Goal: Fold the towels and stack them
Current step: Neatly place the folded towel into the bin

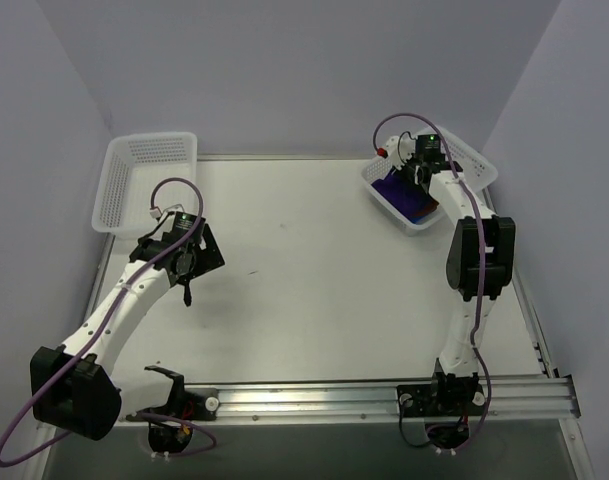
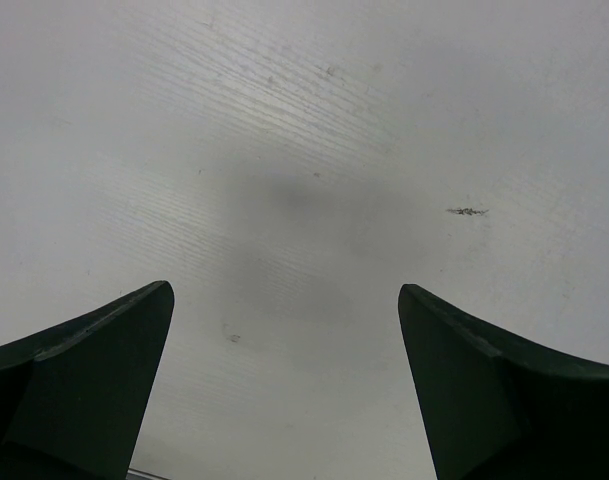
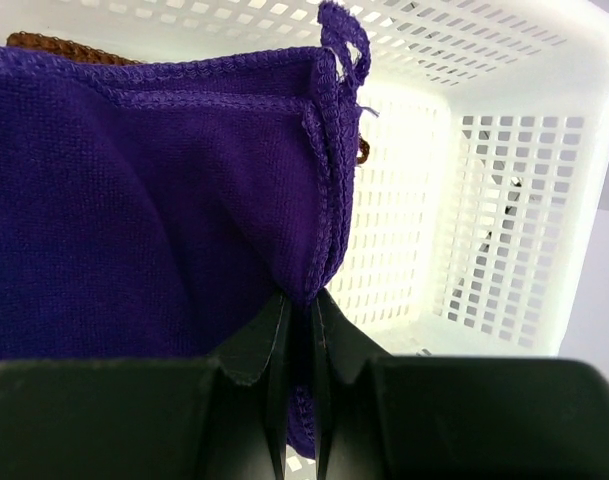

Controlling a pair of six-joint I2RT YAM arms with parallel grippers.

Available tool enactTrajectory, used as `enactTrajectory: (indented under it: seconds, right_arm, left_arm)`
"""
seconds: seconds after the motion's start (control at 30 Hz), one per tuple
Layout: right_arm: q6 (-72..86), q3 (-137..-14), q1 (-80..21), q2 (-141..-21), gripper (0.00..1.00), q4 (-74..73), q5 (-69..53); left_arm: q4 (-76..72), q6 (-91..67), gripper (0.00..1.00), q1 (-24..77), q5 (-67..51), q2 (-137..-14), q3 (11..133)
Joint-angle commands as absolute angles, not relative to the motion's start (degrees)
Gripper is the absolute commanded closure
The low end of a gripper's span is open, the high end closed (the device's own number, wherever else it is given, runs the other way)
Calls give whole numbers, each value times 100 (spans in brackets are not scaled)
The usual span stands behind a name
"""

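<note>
A dark purple towel (image 3: 154, 190) fills the left of the right wrist view, and my right gripper (image 3: 302, 300) is shut on its stitched edge inside a white mesh basket (image 3: 524, 200). A rust-brown towel (image 3: 44, 42) peeks out behind the purple one. From above, the purple towel (image 1: 406, 193) lies in the basket (image 1: 481, 165) at the back right, with my right gripper (image 1: 416, 172) over it. My left gripper (image 1: 188, 276) hangs open over the bare table (image 2: 304, 150) at the left; its fingers (image 2: 94, 385) stand wide apart with nothing between them.
A second white mesh basket (image 1: 149, 180) stands at the back left corner, with nothing visible inside it. A metal rail (image 1: 384, 398) runs along the near edge between the arm bases. Pale walls close in the table on three sides.
</note>
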State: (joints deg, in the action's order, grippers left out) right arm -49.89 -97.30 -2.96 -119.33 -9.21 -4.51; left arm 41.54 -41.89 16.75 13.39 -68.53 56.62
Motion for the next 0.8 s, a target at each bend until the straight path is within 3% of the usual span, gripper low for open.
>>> enactTrajectory:
  seconds: [0.0, 0.17, 0.23, 0.27, 0.33, 0.53, 0.6, 0.77]
  right_arm:
    - [-5080, -10089, -246, -12014, 100, -1037, -606]
    - [-5001, -10116, -220, -12067, 94, -950, -528]
    - [-4966, -10177, -220, -12102, 75, -958, -527]
    - [-4914, -10204, -211, -12103, 43, -984, -527]
    - [-4843, -10230, -211, -12094, 27, -976, -510]
    - [-4378, -10239, -220, -11848, 13, -668, -115]
    - [-4185, -10204, -220, -11682, 2, -624, -97]
    - [-3858, -10099, -202, -11444, 0, -1044, -737]
  left_arm:
    - [4298, -4052, 6, 1626, 1441, -6820, 5941]
    - [4289, -4043, 6, 1626, 1424, -6812, 5950]
    - [4289, -4043, 6, 1626, 1424, -6803, 5950]
    - [4289, -4043, 6, 1626, 1415, -6785, 5941]
    - [4298, -4043, 6, 1626, 1406, -6768, 5950]
    - [4307, -4061, 6, 1626, 1380, -6662, 5941]
    - [4280, -4069, 6, 1626, 1354, -6618, 5915]
    - [4263, -4061, 6, 1626, 1248, -6609, 5897]
